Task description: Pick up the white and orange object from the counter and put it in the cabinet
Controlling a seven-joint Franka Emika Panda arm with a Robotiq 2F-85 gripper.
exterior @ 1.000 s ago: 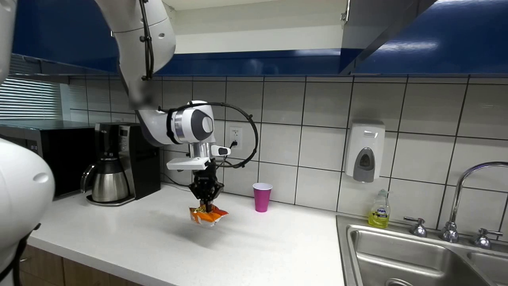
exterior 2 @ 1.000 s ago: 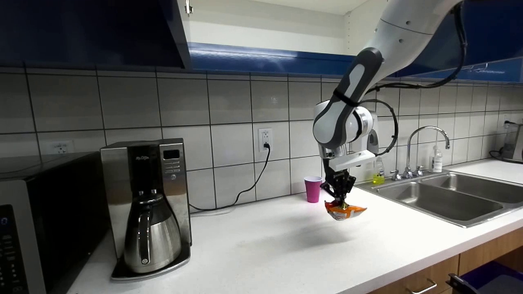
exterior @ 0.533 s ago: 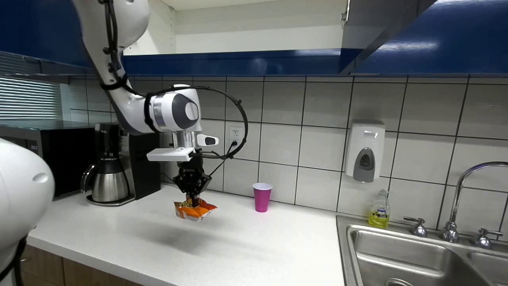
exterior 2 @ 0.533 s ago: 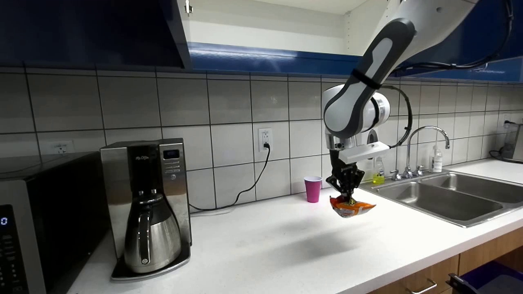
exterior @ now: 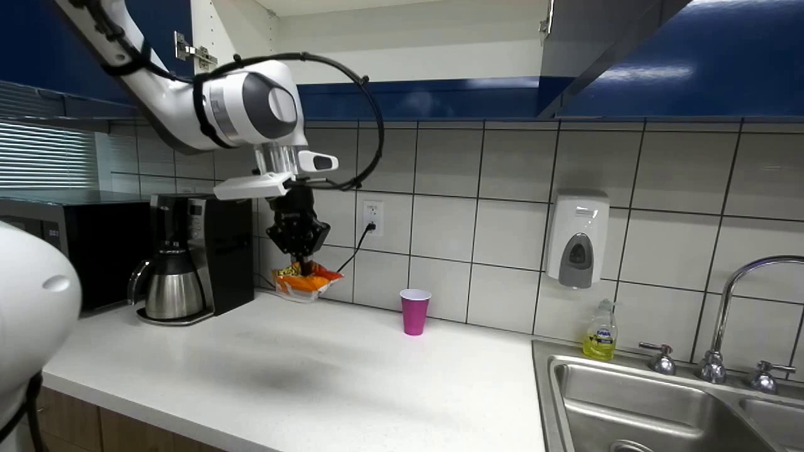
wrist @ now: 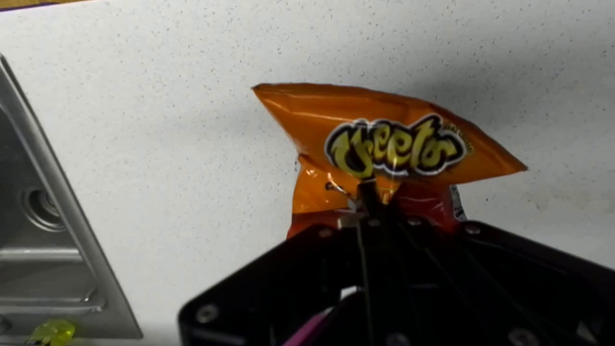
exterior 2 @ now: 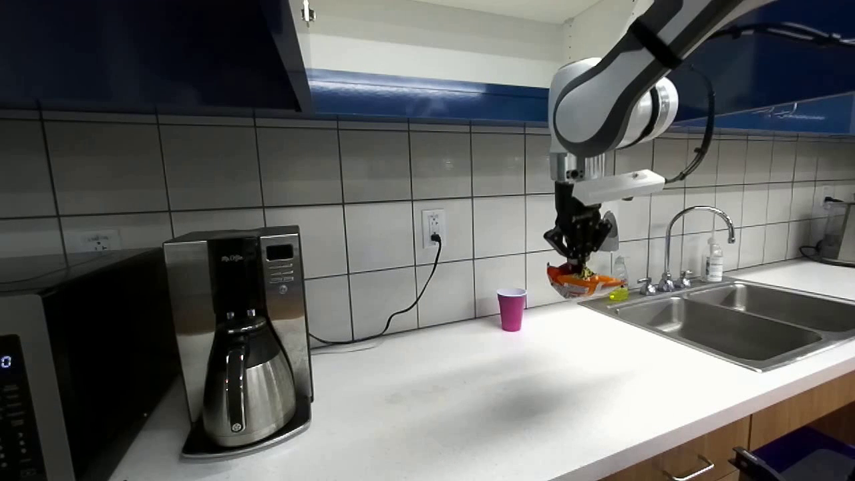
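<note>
The orange and white snack bag (exterior: 301, 284) hangs in the air over the counter (exterior: 389, 389), in front of the tiled wall. My gripper (exterior: 306, 269) points down and is shut on the bag's upper middle. Both show in the other exterior picture too, the bag (exterior 2: 582, 287) below the gripper (exterior 2: 580, 266). In the wrist view the bag (wrist: 312, 120) sticks out past the fingertips, and its lower part is hidden behind the gripper (wrist: 377, 199). The open cabinet (exterior: 408, 97) is above, higher than the bag. Its bare shelf space also shows in an exterior view (exterior 2: 434, 47).
A pink cup (exterior: 414, 312) stands near the wall. The coffee maker (exterior 2: 247, 374) and the microwave (exterior 2: 87, 361) are at one end, the sink (exterior: 628, 402) and dish soap (exterior: 600, 333) at the other. An open blue cabinet door (exterior: 684, 56) juts out. A soap dispenser (exterior: 578, 238) hangs on the wall.
My gripper has lifted the bag clearly higher above the counter. It also shifted sideways, left in one exterior picture and right in the other. The bag stays in the grip.
</note>
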